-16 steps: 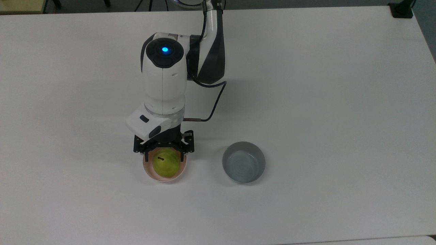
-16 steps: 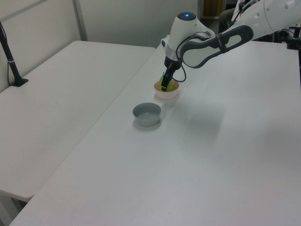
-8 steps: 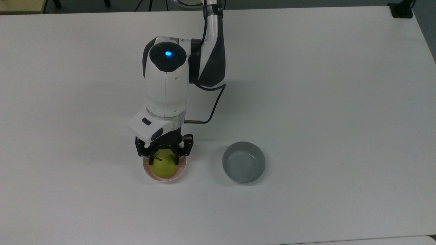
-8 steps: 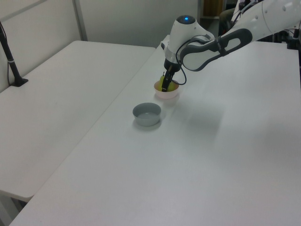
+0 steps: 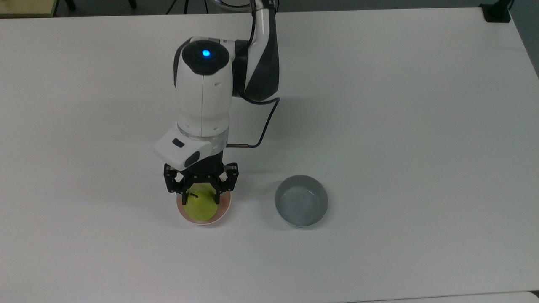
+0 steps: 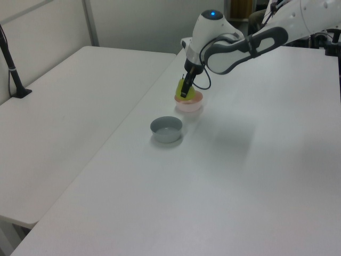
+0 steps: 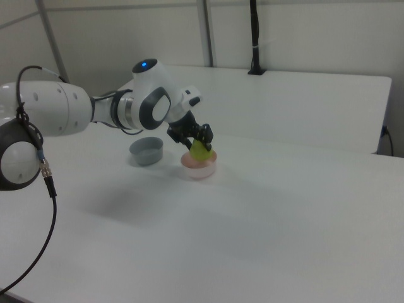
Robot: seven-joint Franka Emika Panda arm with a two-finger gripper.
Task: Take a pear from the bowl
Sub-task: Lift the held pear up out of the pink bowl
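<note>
From my station, the nearest thing in the top view was the bowl, pale pink, on the white tabletop, with the grey bowl well apart toward the top view's right. The pear hung just above the pink bowl, lifted off its floor in the left view and the right view. Its long axis stood near upright, the dark stem end leaning up toward the arm. The gripper had its fingers clamped on the pear's upper sides. Behind it rose the white arm.
</note>
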